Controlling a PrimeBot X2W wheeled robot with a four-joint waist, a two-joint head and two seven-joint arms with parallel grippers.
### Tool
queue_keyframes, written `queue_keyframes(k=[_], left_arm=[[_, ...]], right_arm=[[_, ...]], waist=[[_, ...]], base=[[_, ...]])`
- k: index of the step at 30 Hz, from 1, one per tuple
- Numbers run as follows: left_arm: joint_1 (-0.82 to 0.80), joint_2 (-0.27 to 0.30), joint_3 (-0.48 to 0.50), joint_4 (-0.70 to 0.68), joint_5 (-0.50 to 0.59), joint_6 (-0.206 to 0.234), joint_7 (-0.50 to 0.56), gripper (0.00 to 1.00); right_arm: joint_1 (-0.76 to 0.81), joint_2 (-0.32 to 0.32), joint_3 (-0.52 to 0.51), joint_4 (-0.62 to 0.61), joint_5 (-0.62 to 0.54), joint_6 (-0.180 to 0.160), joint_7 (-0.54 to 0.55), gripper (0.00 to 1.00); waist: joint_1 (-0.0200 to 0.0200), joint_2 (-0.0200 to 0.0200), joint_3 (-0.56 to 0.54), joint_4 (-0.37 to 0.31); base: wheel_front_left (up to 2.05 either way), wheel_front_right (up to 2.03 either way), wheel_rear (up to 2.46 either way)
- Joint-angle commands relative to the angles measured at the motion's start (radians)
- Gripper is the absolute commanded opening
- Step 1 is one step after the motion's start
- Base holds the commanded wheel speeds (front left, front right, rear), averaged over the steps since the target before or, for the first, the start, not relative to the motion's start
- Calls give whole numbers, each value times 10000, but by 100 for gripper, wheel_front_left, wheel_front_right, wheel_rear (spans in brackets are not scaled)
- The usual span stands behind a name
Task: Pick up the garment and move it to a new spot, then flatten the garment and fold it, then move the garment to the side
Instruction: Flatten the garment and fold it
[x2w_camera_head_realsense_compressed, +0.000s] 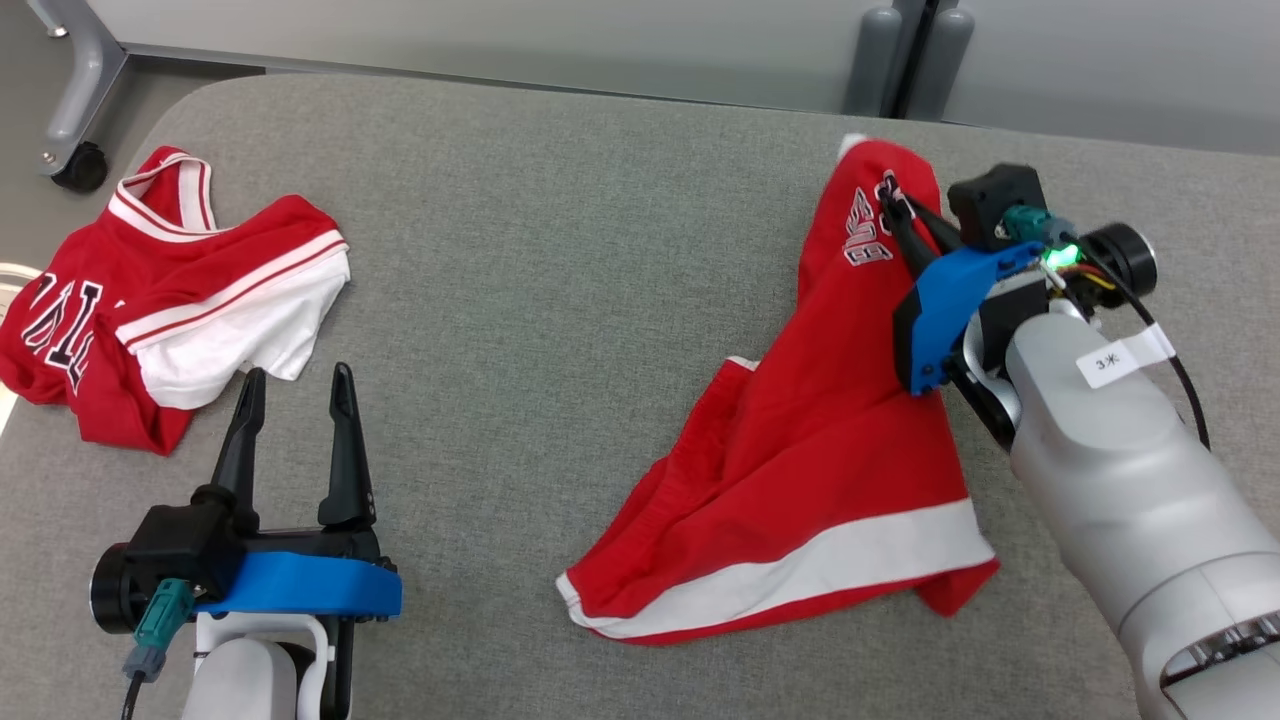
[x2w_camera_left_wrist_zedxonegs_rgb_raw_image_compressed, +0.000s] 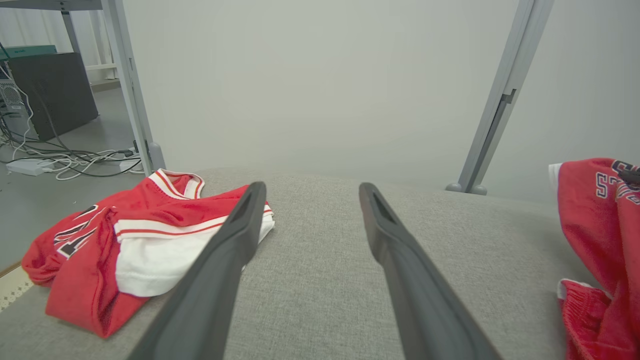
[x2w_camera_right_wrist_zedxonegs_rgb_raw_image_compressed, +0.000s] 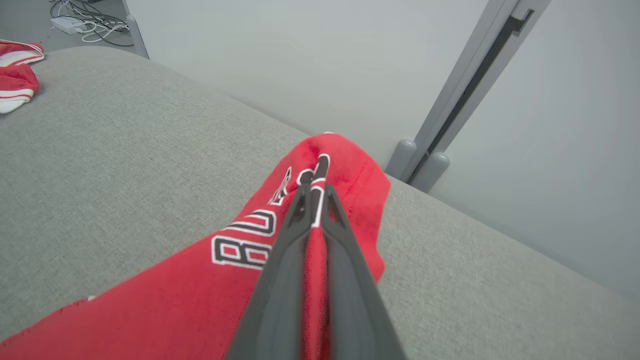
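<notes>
The garment (x2w_camera_head_realsense_compressed: 830, 450) is a pair of red shorts with a white band and lettering, lying crumpled on the right side of the grey padded table (x2w_camera_head_realsense_compressed: 550, 300). My right gripper (x2w_camera_head_realsense_compressed: 893, 205) is shut on a fold of its far upper end, which is pulled up to a peak. In the right wrist view the fingers (x2w_camera_right_wrist_zedxonegs_rgb_raw_image_compressed: 314, 187) pinch red cloth of the garment (x2w_camera_right_wrist_zedxonegs_rgb_raw_image_compressed: 175, 300) between them. My left gripper (x2w_camera_head_realsense_compressed: 296, 375) stands open and empty at the near left of the table, apart from both pieces of clothing. The left wrist view shows the garment (x2w_camera_left_wrist_zedxonegs_rgb_raw_image_compressed: 600, 215) at its right edge, beyond the left gripper (x2w_camera_left_wrist_zedxonegs_rgb_raw_image_compressed: 312, 190).
A second red and white jersey (x2w_camera_head_realsense_compressed: 150, 300) lies bunched at the table's far left edge, also seen as the jersey (x2w_camera_left_wrist_zedxonegs_rgb_raw_image_compressed: 100, 250). A wheeled frame leg (x2w_camera_head_realsense_compressed: 75, 100) stands off the back left corner. Grey posts (x2w_camera_head_realsense_compressed: 905, 60) rise behind the table.
</notes>
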Motion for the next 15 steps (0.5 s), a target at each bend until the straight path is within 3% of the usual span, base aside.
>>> queue_keyframes(k=[1,6,7,8,15], left_arm=[[-40,-5,45,-40,-21,61,-27,100],[-36,-7,-2,-64,-86,102,-27,100],[-44,-7,-8,-66,-94,118,-27,100],[-54,-7,-13,-61,-108,125,-27,100],[147,-4,130,-34,-26,143,-27,100]], right_arm=[[-289,136,26,-66,50,1,-155,0],[-775,450,139,276,-41,1,-500,0],[-783,511,190,420,-69,1,-498,58],[-813,552,192,498,-55,1,-495,100],[-254,344,-200,22,11,1,-792,100]], waist=[[1,-1,3,32],[1,-1,83,154],[1,-1,98,155],[1,-1,105,150],[1,-1,-188,-147]], base=[[0,0,0],[0,0,0],[0,0,0],[0,0,0],[0,0,0]])
